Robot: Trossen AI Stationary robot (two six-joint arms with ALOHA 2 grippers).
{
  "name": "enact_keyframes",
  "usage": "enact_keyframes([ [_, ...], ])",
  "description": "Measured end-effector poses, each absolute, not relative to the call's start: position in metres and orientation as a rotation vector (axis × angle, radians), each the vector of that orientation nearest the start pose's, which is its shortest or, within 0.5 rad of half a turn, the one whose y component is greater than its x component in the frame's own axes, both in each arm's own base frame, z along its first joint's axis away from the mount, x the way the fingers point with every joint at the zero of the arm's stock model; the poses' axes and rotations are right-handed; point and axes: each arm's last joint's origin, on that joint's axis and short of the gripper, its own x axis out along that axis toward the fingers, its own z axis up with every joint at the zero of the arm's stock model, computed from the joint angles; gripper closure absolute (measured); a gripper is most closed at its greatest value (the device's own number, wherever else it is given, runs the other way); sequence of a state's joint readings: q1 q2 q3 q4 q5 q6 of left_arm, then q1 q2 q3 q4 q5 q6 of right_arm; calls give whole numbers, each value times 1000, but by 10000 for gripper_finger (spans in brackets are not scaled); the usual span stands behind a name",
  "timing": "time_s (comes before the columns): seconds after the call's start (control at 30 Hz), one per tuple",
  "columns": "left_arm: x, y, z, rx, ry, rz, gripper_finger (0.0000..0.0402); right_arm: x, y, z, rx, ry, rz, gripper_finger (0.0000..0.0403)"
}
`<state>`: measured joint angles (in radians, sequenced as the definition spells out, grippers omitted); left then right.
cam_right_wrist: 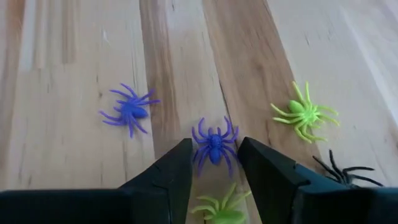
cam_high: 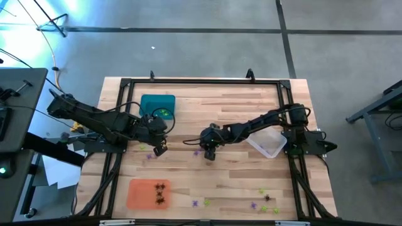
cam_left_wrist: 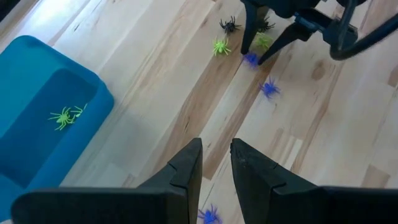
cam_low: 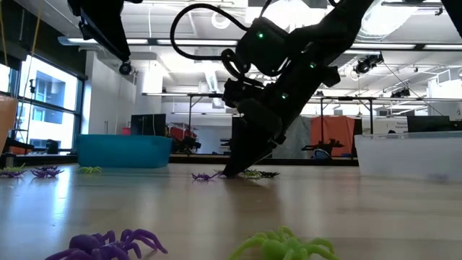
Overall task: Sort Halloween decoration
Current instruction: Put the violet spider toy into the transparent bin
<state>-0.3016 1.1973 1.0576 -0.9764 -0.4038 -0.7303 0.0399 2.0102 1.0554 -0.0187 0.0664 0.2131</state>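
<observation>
On the left of the wooden desk (cam_high: 220, 182), the left hand (cam_high: 159, 149) hovers just in front of the teal tray (cam_high: 157, 105), which already holds yellow-green spiders (cam_left_wrist: 64, 116); its fingers (cam_left_wrist: 186, 165) stand a narrow slit apart with nothing between them, and a purple spider (cam_high: 149, 156) lies on the boards close by. Near the front edge an orange tray (cam_high: 149, 192) holds the black spiders (cam_high: 161, 194). At the middle of the desk the right hand (cam_right_wrist: 214, 163) is down at the surface, its fingers (cam_right_wrist: 171, 171) spread either side of a purple spider (cam_right_wrist: 214, 144) but not yet pinching it. A second purple one (cam_right_wrist: 129, 109) lies just beside, with yellow-green spiders (cam_right_wrist: 303, 116) and a black one (cam_right_wrist: 345, 171) near the other finger. To do this step well, I judge the hand should lower until both tips meet the boards, keep the body centred in the gap, then close slowly so the thin legs fold in rather than flick the piece away. The neighbours sit close enough that any sideways drift would likely nudge them. Farther right stands a clear tray (cam_high: 270, 143), seemingly meant for purple, and more spiders (cam_high: 267, 202) are scattered by the front right corner.
</observation>
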Motion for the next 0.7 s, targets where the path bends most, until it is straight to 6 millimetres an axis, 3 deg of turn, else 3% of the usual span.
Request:
enact_keyframes([
  [0.13, 210, -53, 290, -277, 943, 458, 327, 376, 17, 97, 119, 969, -125, 292],
  [0.33, 210, -53, 290, -277, 943, 458, 327, 376, 17, 97, 128, 979, -113, 388],
  [0.57, 210, -53, 290, -279, 942, 459, 327, 379, 11, 102, 209, 1000, -52, 399],
  [0.7, 210, -53, 290, -286, 941, 462, 327, 382, 10, 116, 208, 1006, -20, 402],
])
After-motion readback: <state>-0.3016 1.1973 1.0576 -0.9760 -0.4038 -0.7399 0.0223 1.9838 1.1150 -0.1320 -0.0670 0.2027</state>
